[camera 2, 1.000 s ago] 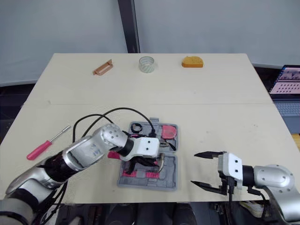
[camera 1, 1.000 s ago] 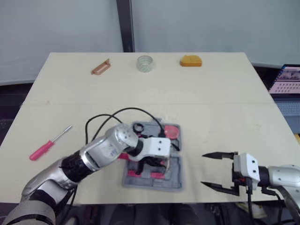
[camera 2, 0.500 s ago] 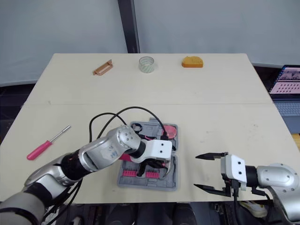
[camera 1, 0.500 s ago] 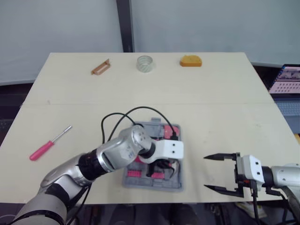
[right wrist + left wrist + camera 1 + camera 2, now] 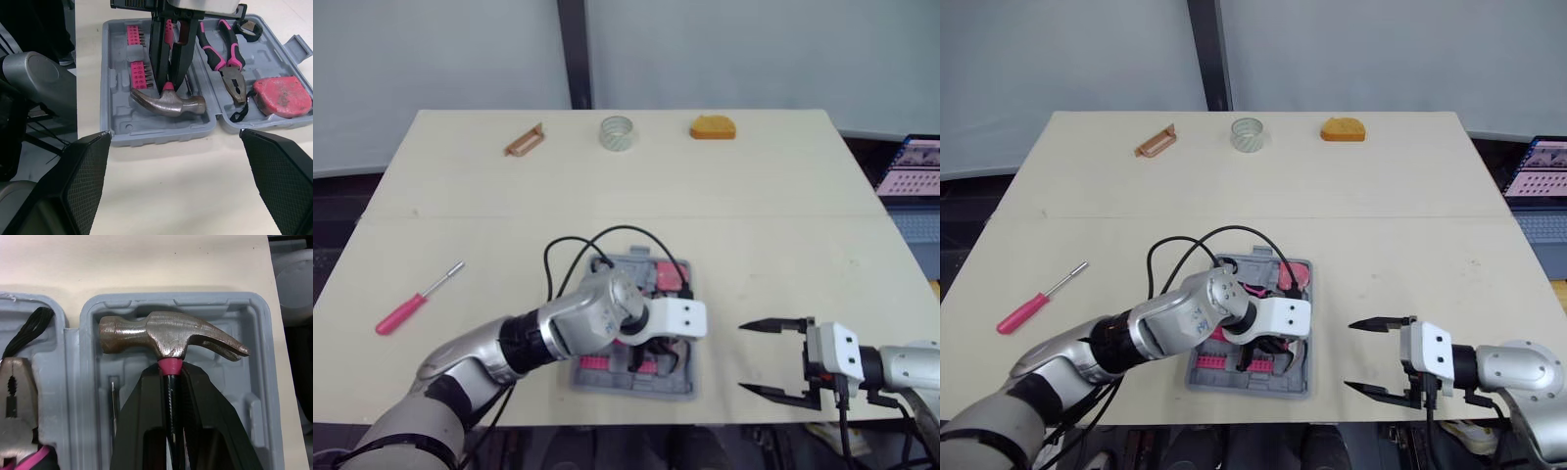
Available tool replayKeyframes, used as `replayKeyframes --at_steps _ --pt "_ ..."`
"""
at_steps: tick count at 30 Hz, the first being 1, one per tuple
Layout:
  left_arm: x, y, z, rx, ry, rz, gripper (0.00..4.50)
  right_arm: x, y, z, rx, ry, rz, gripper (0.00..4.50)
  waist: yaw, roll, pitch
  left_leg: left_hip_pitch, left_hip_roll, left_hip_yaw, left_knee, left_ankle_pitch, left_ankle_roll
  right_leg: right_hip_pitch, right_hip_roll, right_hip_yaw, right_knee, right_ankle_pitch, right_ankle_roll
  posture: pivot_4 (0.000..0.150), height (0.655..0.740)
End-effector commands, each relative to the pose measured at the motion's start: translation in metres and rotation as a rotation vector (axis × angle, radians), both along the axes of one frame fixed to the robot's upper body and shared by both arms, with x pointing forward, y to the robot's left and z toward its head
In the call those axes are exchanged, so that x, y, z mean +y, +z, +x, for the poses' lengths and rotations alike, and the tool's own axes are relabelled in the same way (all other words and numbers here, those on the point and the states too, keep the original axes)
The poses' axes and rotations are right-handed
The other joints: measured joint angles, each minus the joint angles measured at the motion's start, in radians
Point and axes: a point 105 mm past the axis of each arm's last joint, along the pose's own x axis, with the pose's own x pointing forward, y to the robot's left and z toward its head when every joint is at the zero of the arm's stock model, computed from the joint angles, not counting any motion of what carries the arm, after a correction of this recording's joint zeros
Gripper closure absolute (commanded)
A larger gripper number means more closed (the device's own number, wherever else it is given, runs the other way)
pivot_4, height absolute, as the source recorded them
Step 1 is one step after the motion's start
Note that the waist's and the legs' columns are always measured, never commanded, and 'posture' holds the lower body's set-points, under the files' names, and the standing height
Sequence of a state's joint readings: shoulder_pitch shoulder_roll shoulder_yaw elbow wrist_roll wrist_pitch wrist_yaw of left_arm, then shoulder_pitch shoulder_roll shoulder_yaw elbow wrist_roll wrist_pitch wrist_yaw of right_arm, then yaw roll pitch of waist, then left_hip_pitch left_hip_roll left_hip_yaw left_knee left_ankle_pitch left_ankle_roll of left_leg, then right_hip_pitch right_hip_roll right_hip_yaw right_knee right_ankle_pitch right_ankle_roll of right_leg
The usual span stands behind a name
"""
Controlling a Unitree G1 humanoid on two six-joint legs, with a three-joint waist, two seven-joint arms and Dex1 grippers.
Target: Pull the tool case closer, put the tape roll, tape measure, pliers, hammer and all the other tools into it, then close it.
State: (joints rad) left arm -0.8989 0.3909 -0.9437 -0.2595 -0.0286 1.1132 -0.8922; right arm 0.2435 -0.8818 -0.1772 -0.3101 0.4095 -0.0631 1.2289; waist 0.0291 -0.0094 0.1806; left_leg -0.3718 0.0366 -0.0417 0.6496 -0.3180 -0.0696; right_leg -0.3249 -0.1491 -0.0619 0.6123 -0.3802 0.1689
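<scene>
Silver-grey arms (image 5: pixel 563 338), black joint bands, white wrist housings (image 5: pixel 680 318), looping black cable (image 5: pixel 548 266), black gripper fingers (image 5: pixel 771 324)

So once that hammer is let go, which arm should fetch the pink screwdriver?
Left. The pink screwdriver lies on the table's left side, but the left gripper, shut on the hammer, must release first. The open right gripper is free, yet the tool case sits between it and the screwdriver.

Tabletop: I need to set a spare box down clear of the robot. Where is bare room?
Bare: the wide band between the far row, brown piece, tape roll, orange object, and the tool case; also the right side beyond the right gripper. Crowded: the near edge, where the left gripper holds the hammer in the case; screwdriver lies left.
</scene>
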Motion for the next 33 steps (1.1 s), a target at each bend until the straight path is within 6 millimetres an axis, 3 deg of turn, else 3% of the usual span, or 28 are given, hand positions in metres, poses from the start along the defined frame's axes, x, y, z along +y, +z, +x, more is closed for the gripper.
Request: replayKeyframes --at_steps 1,22,29,33 --pt "-0.01 0.008 0.0 -0.032 -0.023 -0.026 4.47 0.001 0.008 -0.001 -0.039 -0.006 0.007 0.0 0.0 0.0 0.0 0.0 0.0 0.0 0.0 0.0 0.0 0.0 0.0 0.0 0.0 0.0 0.0 0.15 0.74" --pt "-0.017 0.001 -0.007 0.026 0.025 -0.024 4.47 -0.001 0.01 -0.003 -0.042 -0.033 0.005 0.0 0.0 0.0 0.0 0.0 0.0 0.0 0.001 0.0 0.0 0.0 0.0 0.0 0.0 0.0 0.0 0.15 0.74" --pt "-0.016 0.008 -0.006 0.054 0.061 -0.039 1.22 -0.002 0.01 -0.001 -0.043 -0.034 0.007 0.0 0.0 0.0 0.0 0.0 0.0 0.0 0.001 0.0 0.0 0.0 0.0 0.0 0.0 0.0 0.0 0.15 0.74" --pt "-0.019 0.021 -0.009 0.117 0.097 -0.102 1.22 -0.001 0.009 0.0 -0.043 -0.033 0.008 0.0 -0.001 0.0 0.0 0.0 0.0 0.0 0.001 0.0 0.0 0.0 0.0 0.0 0.001 0.0 0.0 0.15 0.74"
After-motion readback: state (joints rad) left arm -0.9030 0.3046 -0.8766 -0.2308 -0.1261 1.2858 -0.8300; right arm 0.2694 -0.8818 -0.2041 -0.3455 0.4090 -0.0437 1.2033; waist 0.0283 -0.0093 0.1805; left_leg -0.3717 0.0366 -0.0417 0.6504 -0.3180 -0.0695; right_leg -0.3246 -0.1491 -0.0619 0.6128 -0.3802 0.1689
